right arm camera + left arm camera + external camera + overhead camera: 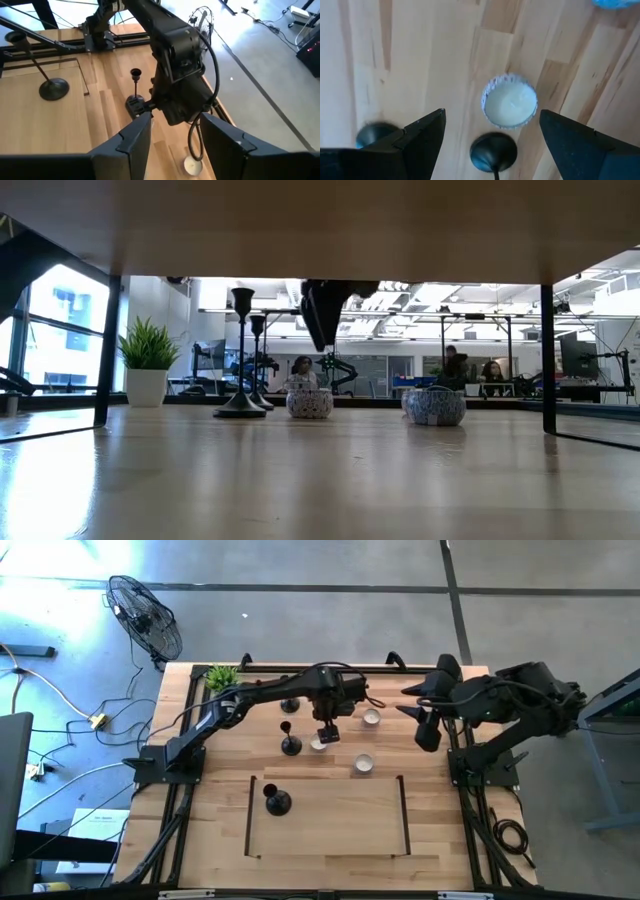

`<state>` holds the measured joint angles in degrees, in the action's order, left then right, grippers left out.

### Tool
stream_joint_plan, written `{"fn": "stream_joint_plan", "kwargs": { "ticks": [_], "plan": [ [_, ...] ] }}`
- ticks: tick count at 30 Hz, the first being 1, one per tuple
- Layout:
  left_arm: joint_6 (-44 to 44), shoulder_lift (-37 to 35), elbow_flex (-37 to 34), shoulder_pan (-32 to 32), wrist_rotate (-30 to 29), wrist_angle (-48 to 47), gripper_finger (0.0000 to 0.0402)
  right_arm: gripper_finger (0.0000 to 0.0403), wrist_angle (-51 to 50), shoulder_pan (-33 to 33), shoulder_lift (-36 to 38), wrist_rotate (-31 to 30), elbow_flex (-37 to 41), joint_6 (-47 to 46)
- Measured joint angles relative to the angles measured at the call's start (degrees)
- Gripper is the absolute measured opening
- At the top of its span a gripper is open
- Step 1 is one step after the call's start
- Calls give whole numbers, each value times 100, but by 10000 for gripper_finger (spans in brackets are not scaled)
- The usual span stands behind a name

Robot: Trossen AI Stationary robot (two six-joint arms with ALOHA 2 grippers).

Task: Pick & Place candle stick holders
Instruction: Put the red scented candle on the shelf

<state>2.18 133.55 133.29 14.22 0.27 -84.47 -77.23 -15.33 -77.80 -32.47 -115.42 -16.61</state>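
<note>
Three black candle stick holders stand upright on their round bases. One (277, 802) is on the dark-edged rectangle near the front. One (290, 745) is mid-table, and one (290, 705) is farther back, partly under the left arm. My left gripper (326, 733) hangs open above the table, pointing down over a small white candle cup (510, 102). The cup lies between its fingers, well below them. My right gripper (425, 730) waits open at the table's right, above the wood.
Two more small white cups (371, 718) (363, 763) stand right of the left gripper. A green potted plant (221, 675) stands at the far left corner. The dark-edged rectangle (403, 815) is a raised shelf over the front middle of the table. People sit in the room beyond (455, 365).
</note>
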Motion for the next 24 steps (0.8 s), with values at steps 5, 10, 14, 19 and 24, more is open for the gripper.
{"fn": "stream_joint_plan", "kwargs": {
  "ticks": [5,10,14,19,24],
  "plan": [
    [-437,46,-2,-7,20,-280,319,165,-7,0,0,-9,0,21],
    [-758,44,2,-122,-22,-271,319,165,-7,0,0,7,0,16],
    [-805,42,-156,-298,-206,-196,319,165,-7,0,0,159,0,-119],
    [-848,42,-496,-432,-151,-66,319,165,-7,0,0,305,0,-246],
    [-849,42,-838,-411,-124,292,319,165,-1,0,0,353,0,-283]
  ]
}}
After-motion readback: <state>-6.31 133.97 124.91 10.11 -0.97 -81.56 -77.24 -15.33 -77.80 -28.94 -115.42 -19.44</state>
